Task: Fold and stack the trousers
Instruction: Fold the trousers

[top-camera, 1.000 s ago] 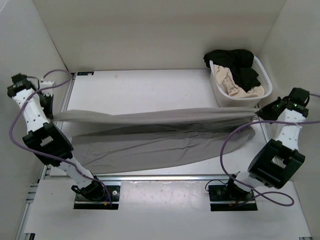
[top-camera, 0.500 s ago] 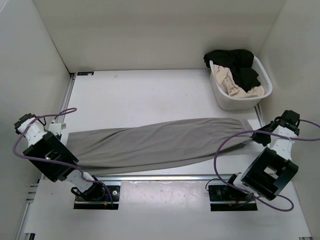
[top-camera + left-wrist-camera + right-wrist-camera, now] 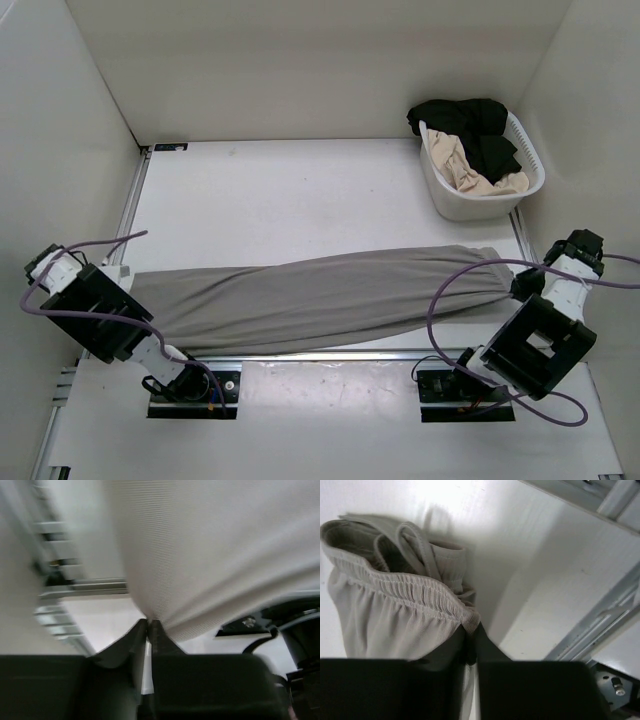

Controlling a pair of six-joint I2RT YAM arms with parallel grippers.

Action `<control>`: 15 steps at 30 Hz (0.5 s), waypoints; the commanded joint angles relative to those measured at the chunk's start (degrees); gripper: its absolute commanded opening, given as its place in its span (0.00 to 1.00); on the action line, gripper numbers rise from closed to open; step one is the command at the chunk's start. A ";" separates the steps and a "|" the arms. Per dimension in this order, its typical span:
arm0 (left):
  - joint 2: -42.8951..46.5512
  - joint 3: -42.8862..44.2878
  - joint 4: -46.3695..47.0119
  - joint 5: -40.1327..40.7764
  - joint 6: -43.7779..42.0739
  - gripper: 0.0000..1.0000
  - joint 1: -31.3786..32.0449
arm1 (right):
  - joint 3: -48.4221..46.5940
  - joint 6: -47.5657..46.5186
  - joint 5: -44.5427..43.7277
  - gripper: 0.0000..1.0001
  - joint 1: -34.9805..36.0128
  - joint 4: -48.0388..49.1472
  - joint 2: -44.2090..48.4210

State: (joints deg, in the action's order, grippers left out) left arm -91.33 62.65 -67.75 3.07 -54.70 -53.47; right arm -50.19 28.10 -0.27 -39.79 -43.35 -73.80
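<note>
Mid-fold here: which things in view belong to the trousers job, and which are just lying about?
Job: grey trousers; left hand and right hand, each shut on one end of them.
Lying about: white basket; black garment and beige garment in it.

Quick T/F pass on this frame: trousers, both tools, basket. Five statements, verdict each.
1. The trousers stretch across the table between the left tool and the right tool. True.
2. The left tool is open and clear of the fabric. False: it is shut on the trousers' fabric.
3. The right tool pinches the gathered waistband. True.
4. The trousers sit in the white basket. False: they are on the table; the basket holds a black garment and a beige garment.
5. The basket is at the table's far left corner. False: far right.
</note>
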 commanded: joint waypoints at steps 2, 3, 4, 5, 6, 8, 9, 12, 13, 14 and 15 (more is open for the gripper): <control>1.59 -2.89 0.68 0.27 -1.47 0.32 -0.23 | 0.89 0.29 -5.95 0.39 -0.55 -2.44 0.59; 1.59 -3.76 1.90 1.31 -1.47 0.47 -0.23 | 0.89 0.29 -6.84 0.52 -0.55 -3.22 0.59; 1.59 -4.29 2.61 2.11 -1.47 0.50 -0.23 | 0.19 0.29 -7.63 0.65 -0.55 -3.75 0.59; 1.59 -4.29 3.23 2.81 -1.47 0.53 -0.23 | 0.18 0.29 -8.42 0.68 -0.55 -3.76 0.59; 1.59 -4.29 3.23 3.34 -1.47 0.54 -0.23 | -0.34 0.29 -9.21 0.68 -0.55 -3.76 0.59; 1.07 -3.24 3.23 3.35 -1.47 0.54 -0.23 | -0.34 0.29 -8.70 0.70 -0.55 -3.76 1.20; 1.07 -2.72 3.23 2.74 -1.47 0.54 -0.23 | -0.34 -0.23 -8.69 0.70 0.06 -3.76 1.20; 1.59 0.79 1.22 0.55 -1.47 0.53 1.61 | -2.36 -1.81 -7.90 0.70 5.14 -3.76 1.82; 1.59 2.98 0.60 -0.95 -1.47 0.53 3.71 | -3.06 -1.82 -9.12 0.70 7.25 -4.28 1.82; 2.38 4.05 -0.27 -2.79 -2.34 0.53 4.94 | -3.85 -2.69 -10.52 0.68 12.32 -4.81 2.43; 3.08 5.10 -0.98 -4.81 -2.34 0.53 6.44 | -4.38 -2.70 -11.58 0.67 15.15 -4.81 3.13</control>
State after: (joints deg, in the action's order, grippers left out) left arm -91.35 63.57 -67.31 4.03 -55.72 -50.72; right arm -50.94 27.42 -9.08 -31.83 -47.03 -73.43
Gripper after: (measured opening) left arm 0.529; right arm 0.674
